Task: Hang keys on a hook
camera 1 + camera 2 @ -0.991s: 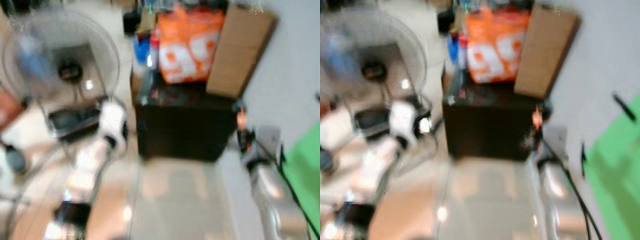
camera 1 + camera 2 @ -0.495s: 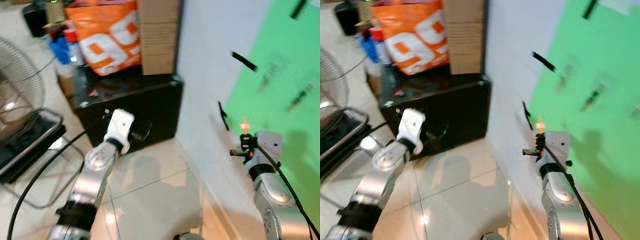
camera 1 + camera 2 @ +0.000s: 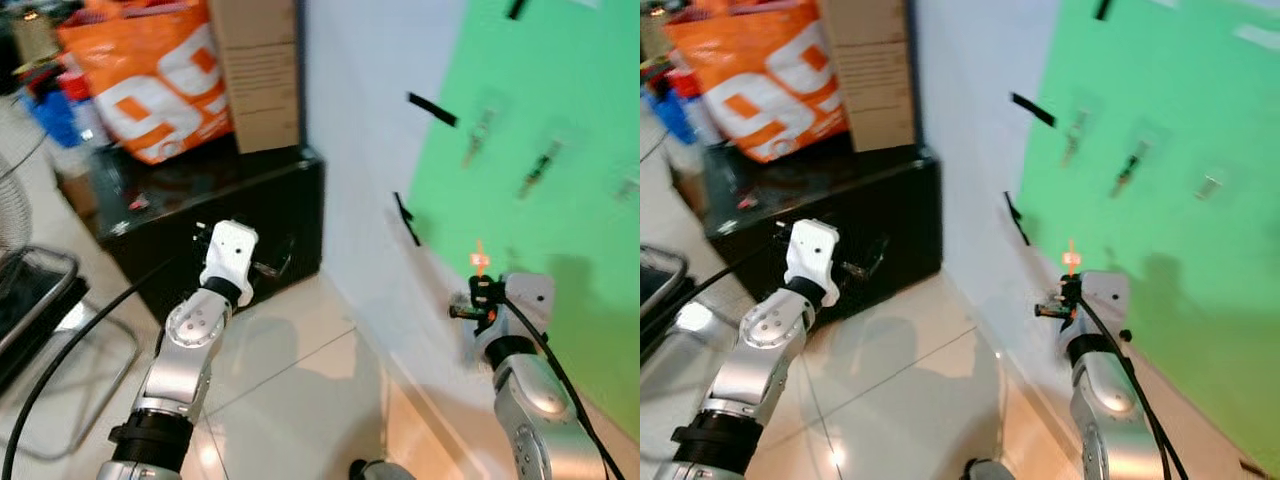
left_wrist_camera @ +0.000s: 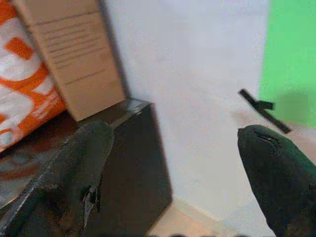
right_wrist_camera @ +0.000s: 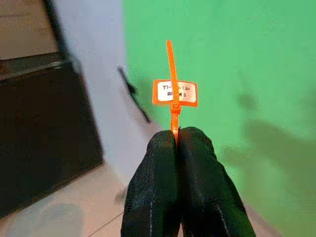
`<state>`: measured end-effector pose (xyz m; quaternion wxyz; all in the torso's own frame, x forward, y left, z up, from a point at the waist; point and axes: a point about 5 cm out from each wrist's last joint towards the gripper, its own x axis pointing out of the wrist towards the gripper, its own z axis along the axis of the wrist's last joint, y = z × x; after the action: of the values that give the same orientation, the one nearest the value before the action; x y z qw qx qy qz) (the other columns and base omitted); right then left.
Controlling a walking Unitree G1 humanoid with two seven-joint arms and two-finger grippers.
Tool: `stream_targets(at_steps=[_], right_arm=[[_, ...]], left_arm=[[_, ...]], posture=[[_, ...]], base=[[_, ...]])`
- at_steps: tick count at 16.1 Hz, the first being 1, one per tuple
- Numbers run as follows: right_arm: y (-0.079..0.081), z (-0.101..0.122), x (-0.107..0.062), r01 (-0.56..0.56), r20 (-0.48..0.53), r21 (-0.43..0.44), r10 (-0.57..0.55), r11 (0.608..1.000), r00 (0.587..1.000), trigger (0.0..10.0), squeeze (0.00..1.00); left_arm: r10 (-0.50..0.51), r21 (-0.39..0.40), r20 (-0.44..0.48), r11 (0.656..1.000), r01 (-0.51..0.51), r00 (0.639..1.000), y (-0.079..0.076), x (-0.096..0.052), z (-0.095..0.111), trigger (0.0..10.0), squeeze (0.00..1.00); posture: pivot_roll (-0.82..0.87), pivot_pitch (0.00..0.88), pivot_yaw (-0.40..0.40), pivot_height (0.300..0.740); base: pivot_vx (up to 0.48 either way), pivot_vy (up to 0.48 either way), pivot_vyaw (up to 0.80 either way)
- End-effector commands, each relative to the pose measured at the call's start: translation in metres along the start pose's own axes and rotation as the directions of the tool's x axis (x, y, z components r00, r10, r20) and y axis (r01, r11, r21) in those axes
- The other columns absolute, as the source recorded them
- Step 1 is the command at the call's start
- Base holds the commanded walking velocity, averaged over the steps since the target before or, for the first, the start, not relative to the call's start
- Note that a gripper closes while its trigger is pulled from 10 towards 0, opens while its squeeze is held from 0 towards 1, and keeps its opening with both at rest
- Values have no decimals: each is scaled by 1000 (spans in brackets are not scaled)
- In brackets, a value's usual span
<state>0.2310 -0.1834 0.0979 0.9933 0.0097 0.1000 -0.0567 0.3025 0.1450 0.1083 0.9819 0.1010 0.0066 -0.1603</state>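
Two arms are raised: the right gripper (image 5: 176, 136), jaws pinched on the orange key tag (image 5: 174, 92), holds it up near the green board (image 3: 1160, 130) with hooks (image 3: 1127, 172) on the right. Left gripper (image 4: 177, 163), jaws apart, faces the black cabinet (image 3: 215, 215).

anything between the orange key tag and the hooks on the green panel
Nothing visible. The right claw holds the orange tag in open air below the hooks on the green panel.

Right tool (image 5: 175, 136) raised forward, fingers pinched together, left tool (image 4: 173, 163) raised, fingers spread
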Motion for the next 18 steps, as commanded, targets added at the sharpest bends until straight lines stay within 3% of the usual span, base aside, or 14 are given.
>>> stream_targets(at_steps=[1, 3, 4, 9, 14, 15, 16, 17, 18], right_arm=[[-4, 8, -1, 29, 41, 4, -29, 1000, 999, 10000, 0], [-3, 16, -1, 35, 63, 5, -35, 999, 997, 10000, 0], [-4, 19, -1, 36, 72, 5, -36, 999, 997, 10000, 0], [3, 20, 3, -14, 56, -9, 14, 1000, 998, 10000, 0], [14, 24, 11, -35, 75, 20, 34, 999, 997, 10000, 0], [15, 27, 12, -47, 95, 29, 44, 998, 995, 0, 0], [16, 31, 13, -53, 118, 30, 49, 998, 992, 0, 0], [19, 33, 16, -61, 122, 10, 60, 998, 991, 10000, 0], [22, 37, 19, -81, 132, -1, 81, 997, 988, 10000, 0]], left_arm=[[-23, 4, -25, 1000, 23, 999, 3, 4, 3, 10000, 439], [-164, -24, -44, 986, 163, 985, -2, 6, 5, 10000, 204], [-168, -14, -37, 986, 168, 985, -3, 7, 5, 10000, 0], [-134, -6, -34, 991, 134, 990, -6, -3, 7, 10000, 0], [-153, 5, -47, 988, 153, 987, -2, -3, 7, 10000, 0], [-161, 10, -41, 987, 162, 986, -2, -1, 9, 10000, 0], [-179, 12, -33, 984, 179, 983, -2, 3, 14, 10000, 0], [-201, 9, -29, 980, 201, 979, -3, 5, 15, 10000, 0], [-214, 25, -34, 976, 215, 976, -4, 6, 14, 10000, 0]], posture=[[-142, 0, 69, 740], [-168, 0, 88, 740], [-161, 0, 79, 740], [-95, 0, 15, 740], [-79, 0, 34, 740], [-77, 0, 36, 740], [-80, 0, 42, 740], [-85, 0, 48, 740], [-87, 0, 41, 740]], base=[[0, 0, -800], [0, 0, -800], [0, 0, -800], [0, 0, -800], [0, 0, -800], [0, 0, -800], [0, 0, -800], [0, 0, -800], [0, 0, -800]])
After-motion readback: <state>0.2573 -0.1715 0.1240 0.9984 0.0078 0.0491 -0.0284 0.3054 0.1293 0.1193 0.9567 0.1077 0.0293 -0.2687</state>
